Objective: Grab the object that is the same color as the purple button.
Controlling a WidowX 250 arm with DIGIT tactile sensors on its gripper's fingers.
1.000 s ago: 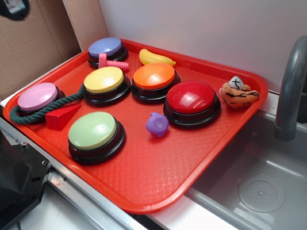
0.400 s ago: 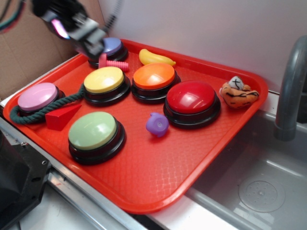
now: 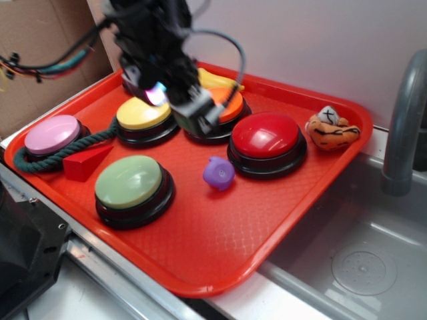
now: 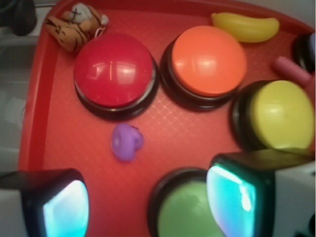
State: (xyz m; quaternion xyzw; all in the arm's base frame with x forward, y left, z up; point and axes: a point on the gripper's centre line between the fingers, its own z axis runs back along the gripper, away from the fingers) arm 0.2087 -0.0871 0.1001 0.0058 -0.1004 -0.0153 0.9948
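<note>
The small purple toy (image 3: 219,173) lies on the red tray (image 3: 200,285), in front of the red button (image 3: 265,135). In the wrist view the toy (image 4: 127,141) sits ahead of the jaws, a little left of their midline. My gripper (image 3: 179,107) hangs above the yellow button (image 3: 137,115) and the orange button (image 3: 227,107), up and left of the toy. It is open and empty (image 4: 148,202). The arm hides the purple button in the exterior view. Only a sliver of it (image 4: 310,44) shows at the right edge of the wrist view.
On the tray are also a green button (image 3: 128,181), a pink button (image 3: 52,133), a green rope (image 3: 40,162), a red wedge (image 3: 85,163), a banana (image 3: 220,81), a tiger plush (image 3: 331,128) and a pink screw toy (image 4: 291,69). A sink (image 3: 360,260) and faucet (image 3: 403,133) stand to the right.
My gripper has come in from the upper left and moved right and forward, from over the purple button to over the yellow and orange buttons. The objects have not moved.
</note>
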